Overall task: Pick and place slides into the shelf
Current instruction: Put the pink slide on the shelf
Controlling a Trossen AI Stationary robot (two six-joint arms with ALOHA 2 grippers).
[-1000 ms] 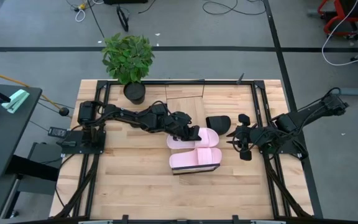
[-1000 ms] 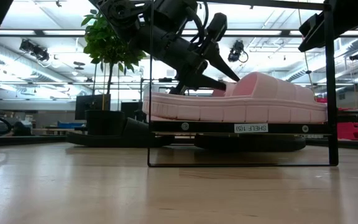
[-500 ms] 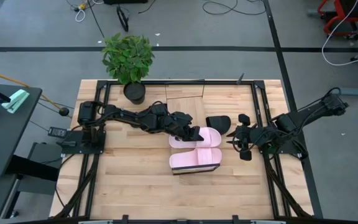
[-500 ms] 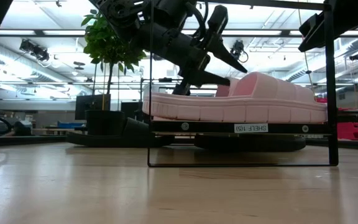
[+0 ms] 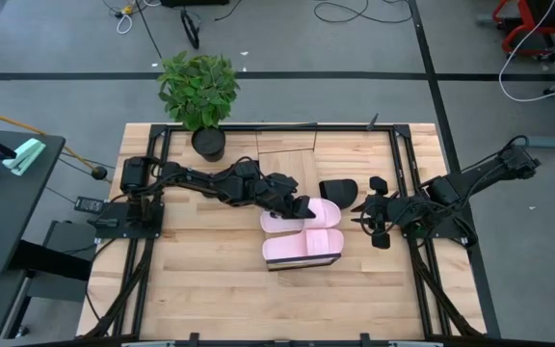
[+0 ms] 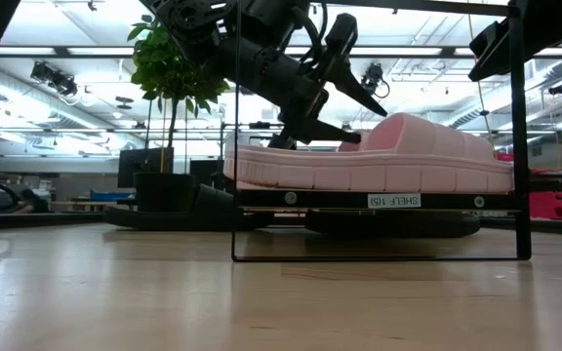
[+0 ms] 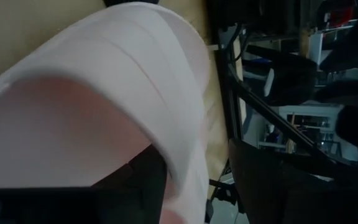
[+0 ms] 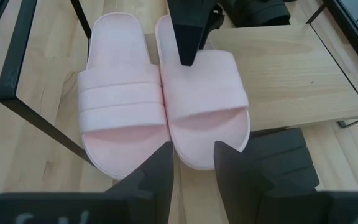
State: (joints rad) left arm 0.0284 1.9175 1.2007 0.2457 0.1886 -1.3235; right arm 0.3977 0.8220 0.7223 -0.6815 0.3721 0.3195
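Two pale pink slides lie side by side on the shelf (image 8: 291, 74), the near one (image 5: 302, 247) and the far one (image 5: 324, 214). My left gripper (image 5: 303, 205) reaches in from the table's left and is open over the far pink slide's strap. One black slide lies on the table by the shelf's far right. My right gripper (image 8: 194, 168) waits open at the table's right, its fingers just off the far pink slide's (image 8: 207, 93) toe end and touching nothing. My left gripper has one finger (image 7: 142, 180) under the far pink slide's wide strap (image 7: 135, 74) and the other finger (image 8: 187, 50) over the strap's top. It comes slanting down from the table's left. Whether the upper finger touches the strap I cannot tell. The slide lies flat on the shelf.
A potted plant (image 5: 198, 92) stands at the table's far edge, left of the shelf. Black frame posts (image 6: 521, 146) rise around the shelf. Bare wooden tabletop (image 5: 210, 280) spreads toward the near edge.
My left gripper has tipped its fingers up a little at the far pink slide's strap and then eased partly back down. Both pink slides have stayed on the shelf. My right arm has kept still.
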